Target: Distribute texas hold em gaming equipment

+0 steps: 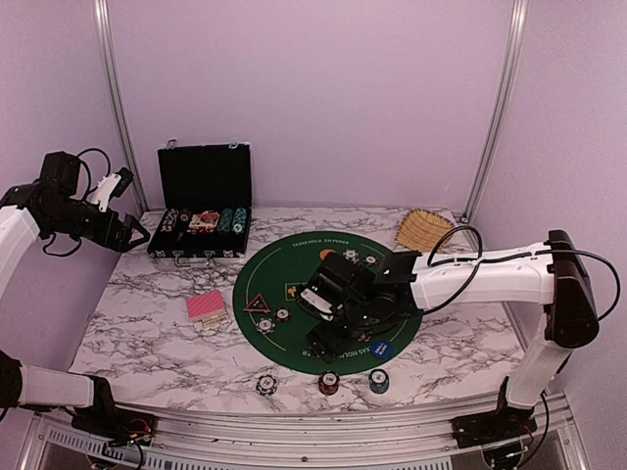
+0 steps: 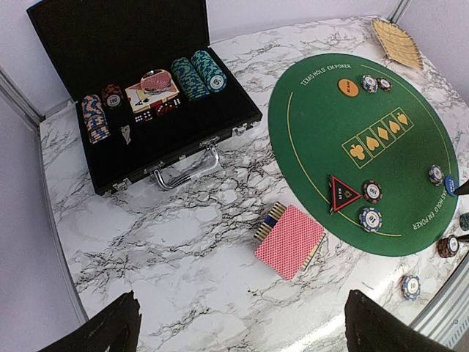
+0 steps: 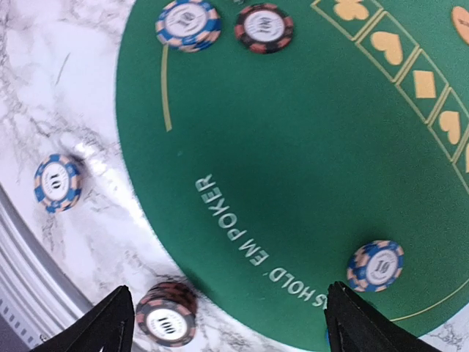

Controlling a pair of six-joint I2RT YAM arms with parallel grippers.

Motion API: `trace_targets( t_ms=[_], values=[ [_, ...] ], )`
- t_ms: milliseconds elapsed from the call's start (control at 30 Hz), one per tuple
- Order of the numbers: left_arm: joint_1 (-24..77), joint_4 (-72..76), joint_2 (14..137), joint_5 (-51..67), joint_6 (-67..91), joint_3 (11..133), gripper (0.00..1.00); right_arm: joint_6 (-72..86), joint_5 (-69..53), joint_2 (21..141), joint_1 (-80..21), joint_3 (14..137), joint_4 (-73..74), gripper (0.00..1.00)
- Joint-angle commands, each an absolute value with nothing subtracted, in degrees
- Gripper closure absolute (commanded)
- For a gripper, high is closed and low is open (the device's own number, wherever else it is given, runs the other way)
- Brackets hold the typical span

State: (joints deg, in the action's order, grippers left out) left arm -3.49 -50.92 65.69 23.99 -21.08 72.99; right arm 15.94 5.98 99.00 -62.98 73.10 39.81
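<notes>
Right arm low over the felt, hand empty; left arm off to the side.
Right gripper jaws spread wide, holding nothing, above the 6 o'clock rim of the green mat. Chips grouped at 9 and 12 o'clock, likely one stake per seat. One loose chip and two stacks just off 6 o'clock. Red-backed cards off-mat at 9 o'clock, apparently undealt. Left gripper fully open, empty, near the chip case.

Our left arm sits at the left edge, jaws wide apart. Our right arm reaches mid-frame, jaws apart.
</notes>
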Motion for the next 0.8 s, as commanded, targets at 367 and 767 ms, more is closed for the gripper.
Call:
trace_targets(
  t_ms=[367, 767],
  values=[
    [-3.54, -52.08, 66.81, 24.81, -20.92, 73.31, 0.01, 18.98, -1.65, 102.65, -69.07, 69.46, 39.31, 0.16],
    [-3.47, -52.11, 66.86, 24.72, -21.02, 73.29, 0.01, 19.73, -1.75, 103.55, -69.26, 68.14, 37.48, 0.28]
  ],
)
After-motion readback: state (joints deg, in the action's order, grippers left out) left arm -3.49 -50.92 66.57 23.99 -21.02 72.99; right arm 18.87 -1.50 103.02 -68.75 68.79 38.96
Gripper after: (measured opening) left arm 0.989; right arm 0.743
